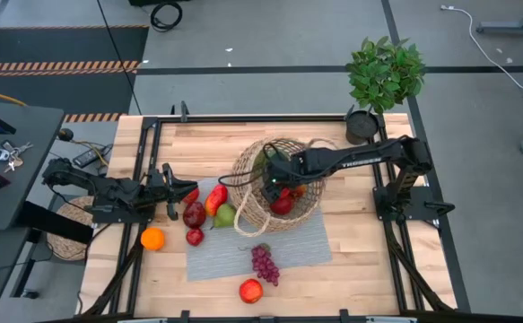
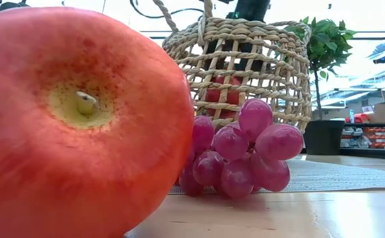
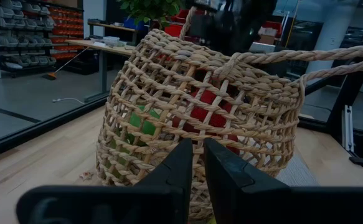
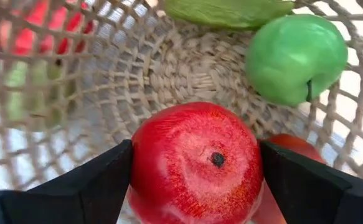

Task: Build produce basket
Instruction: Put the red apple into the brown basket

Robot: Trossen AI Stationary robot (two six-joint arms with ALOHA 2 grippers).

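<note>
Basket (image 1: 274,184) near table centre, resting partly on grey mat (image 1: 288,247), tipped or leaning toward the left arm, two loop handles showing. Right gripper (image 4: 197,163) reached down inside it, jaws apart and flanking a red apple (image 4: 197,163) whose sides sit against or just beside both fingers; cannot tell whether gripped or merely released. Probably a placing step: apple already low in the basket, next to a green apple (image 4: 296,56) and a green piece above it, so wide jaws fit either letting go or a broad hold on round fruit. Left gripper (image 1: 169,202) at the table's left, fingers (image 3: 175,174) pressed together, holding nothing, pointed at the basket wall from just beside it; looks parked out of the way, or placed to steady the basket, not certain which. Produce outside: dark red fruit (image 1: 194,213), red-yellow pepper (image 1: 216,199) and green pear (image 1: 224,215) clustered just left of the basket; small red fruit (image 1: 195,237) and orange (image 1: 152,239) nearer the left arm; purple grapes (image 1: 264,263) and red-orange apple (image 1: 250,290) toward the front edge, well apart from the basket. Potted plant (image 1: 382,76) at the far right corner, not part of the load. Judged about a third done: several pieces in, most loose. Risk: open-weave wall soft, basket could tip if nudged on withdrawal.
</note>
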